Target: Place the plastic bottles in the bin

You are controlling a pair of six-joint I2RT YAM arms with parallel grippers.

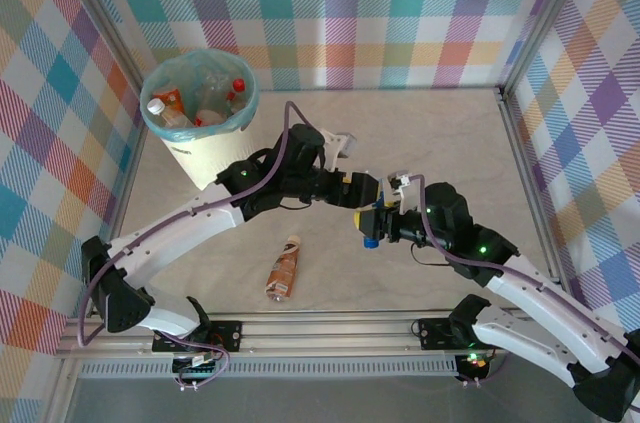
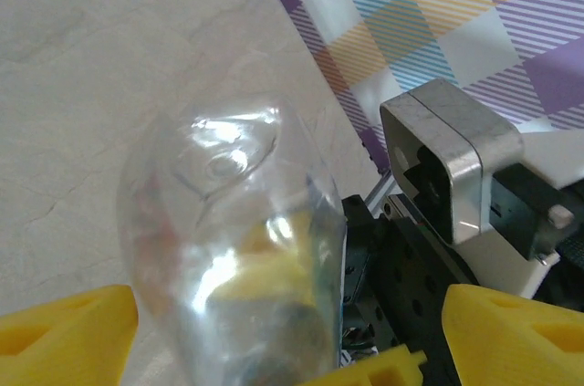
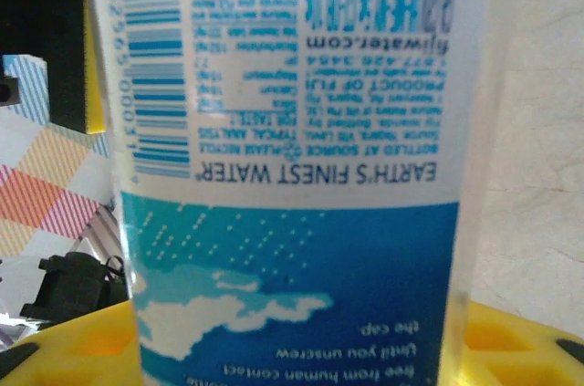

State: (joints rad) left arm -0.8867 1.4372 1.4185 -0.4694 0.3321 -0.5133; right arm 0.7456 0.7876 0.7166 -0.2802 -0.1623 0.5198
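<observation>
Clear bottle [image 3: 292, 176]: thin smooth plastic, straight-walled, glossy white-and-blue printed label, blue cap [image 1: 370, 241]. It is held off the counter [image 1: 440, 133] at the centre of the top view. Right gripper [image 3: 301, 349], yellow fingers, pinches the labelled body. Left gripper [image 2: 287, 336] is spread wide around the rounded base, with a gap on one side.

Count:
- One brown bottle [image 1: 284, 268] lies lower centre on the marbled counter.
- At least three binned bottles [image 1: 165, 108] sit upper left in the bin [image 1: 205, 158], a white round bucket with a crinkled teal liner.

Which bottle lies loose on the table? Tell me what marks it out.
The brown bottle, lying flat alone. The others are in the bin, and the clear one is in the right gripper.
</observation>
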